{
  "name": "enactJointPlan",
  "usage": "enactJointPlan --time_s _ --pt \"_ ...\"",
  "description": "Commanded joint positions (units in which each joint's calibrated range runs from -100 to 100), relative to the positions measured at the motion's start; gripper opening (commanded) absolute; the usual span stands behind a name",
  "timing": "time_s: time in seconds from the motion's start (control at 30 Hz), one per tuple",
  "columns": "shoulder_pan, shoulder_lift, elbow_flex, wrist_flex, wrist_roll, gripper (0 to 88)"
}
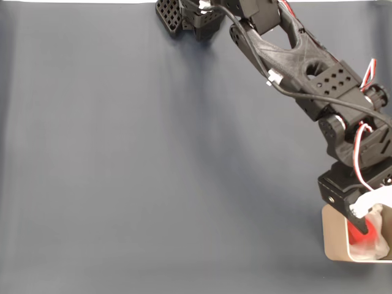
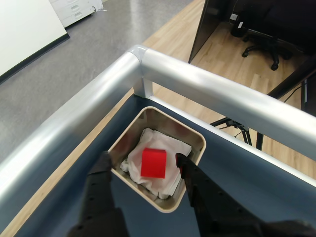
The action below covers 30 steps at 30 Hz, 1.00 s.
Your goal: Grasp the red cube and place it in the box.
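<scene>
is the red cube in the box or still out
In. In the wrist view the red cube lies on white padding inside the box, the jaws apart on either side.

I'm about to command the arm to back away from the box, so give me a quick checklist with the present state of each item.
1. Red cube inside the box: ok, in the wrist view it sits on the white padding within the walls.
2. Gripper released: ok, the jaws stand apart with a gap on each side of the cube.
3. Cube lying flat: cannot tell, the padding is lumpy.
4. Fingers clear of the box rim: cannot tell, the fingertips overlap the rim in the wrist view.
5. Box fully on the table: cannot tell, the fixed view cuts it off at the right edge.
</scene>
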Motion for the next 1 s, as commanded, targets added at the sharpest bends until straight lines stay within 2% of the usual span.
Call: enactJointPlan --time_s 0.0,0.97 --pt "-0.22 -1.51 -3.18 0.68 1.17 44.9" --pt "-0.07 -0.73 -5.28 -0.39 0.93 45.9"
